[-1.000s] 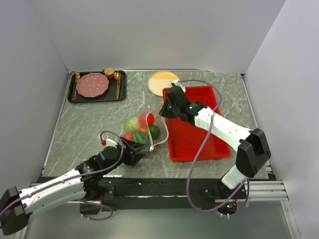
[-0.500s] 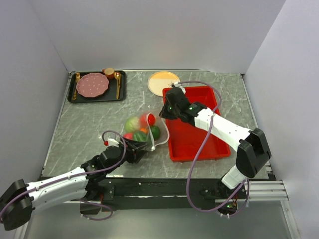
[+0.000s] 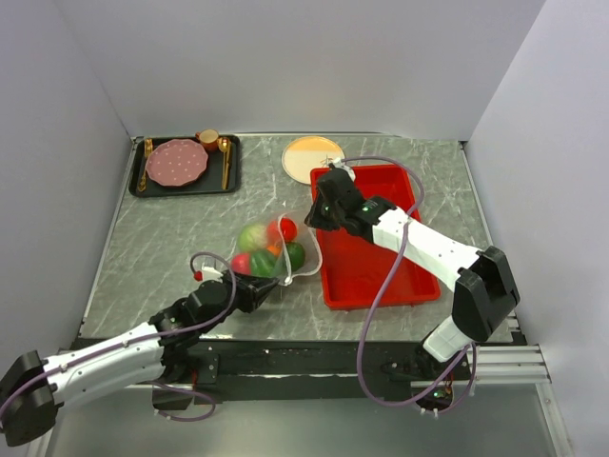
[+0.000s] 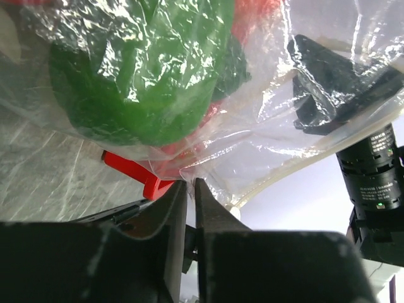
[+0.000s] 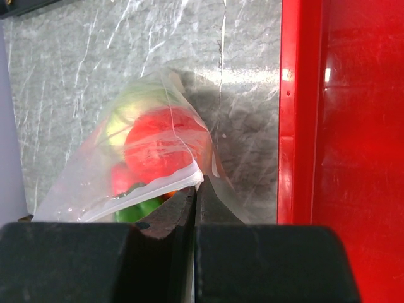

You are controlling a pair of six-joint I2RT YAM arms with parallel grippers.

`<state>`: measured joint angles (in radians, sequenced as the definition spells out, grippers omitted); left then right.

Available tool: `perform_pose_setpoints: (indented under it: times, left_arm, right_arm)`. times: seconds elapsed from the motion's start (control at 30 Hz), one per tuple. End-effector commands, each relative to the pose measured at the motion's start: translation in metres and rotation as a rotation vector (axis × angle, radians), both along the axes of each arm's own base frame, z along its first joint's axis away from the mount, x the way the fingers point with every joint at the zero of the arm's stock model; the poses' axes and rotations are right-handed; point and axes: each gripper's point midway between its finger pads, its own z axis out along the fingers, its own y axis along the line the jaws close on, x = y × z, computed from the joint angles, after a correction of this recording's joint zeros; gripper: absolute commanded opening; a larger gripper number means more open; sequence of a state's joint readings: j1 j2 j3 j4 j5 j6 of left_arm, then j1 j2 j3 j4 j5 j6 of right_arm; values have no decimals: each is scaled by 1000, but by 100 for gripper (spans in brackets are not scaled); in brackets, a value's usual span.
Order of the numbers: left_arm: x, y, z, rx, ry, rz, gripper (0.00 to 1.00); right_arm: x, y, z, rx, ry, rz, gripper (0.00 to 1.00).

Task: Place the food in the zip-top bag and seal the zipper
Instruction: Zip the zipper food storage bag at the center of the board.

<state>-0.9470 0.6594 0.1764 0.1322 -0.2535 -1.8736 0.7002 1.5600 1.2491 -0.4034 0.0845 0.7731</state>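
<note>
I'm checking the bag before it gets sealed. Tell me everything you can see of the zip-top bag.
The zip-top bag is clear, crinkly plastic film with a pale zipper strip along its mouth. It rests on the grey marbled table, just left of the red tray, bulging with the food: red, orange, light green and dark green pieces. The left pincer pinches its near edge, and the right pincer pinches its zipper edge.

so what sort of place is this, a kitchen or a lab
Probably a robot test cell, not a kitchen: plain white walls box in a marble-look table, the left arm and right arm are bolted at its near edge, and the food in the zip-top bag looks like toy produce.
</note>
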Motion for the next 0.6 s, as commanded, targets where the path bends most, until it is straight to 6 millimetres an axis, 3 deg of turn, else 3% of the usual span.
perform_pose_setpoints:
  times: [0.0,0.13,0.27,0.3,0.33,0.37,0.57]
  left_arm:
    - [3,9,13,-18,-13,46,12]
    - [0,16,4,5,16,62,1]
    - [0,24,3,10,18,86,1]
    - [0,26,8,4,8,95,2]
    - [0,28,8,8,8,100,15]
    - [1,29,9,10,5,103,19]
    - [4,21,16,-18,-21,91,26]
  right_arm:
    - [2,0,24,54,-57,-5,1]
    - [0,1,21,57,-52,8,1]
    - [-2,2,19,53,-46,20,1]
    - [-2,2,18,53,-44,22,1]
    - [-3,4,19,58,-44,26,1]
    - [-4,4,18,61,-42,27,1]
    - [-6,6,19,72,-41,26,1]
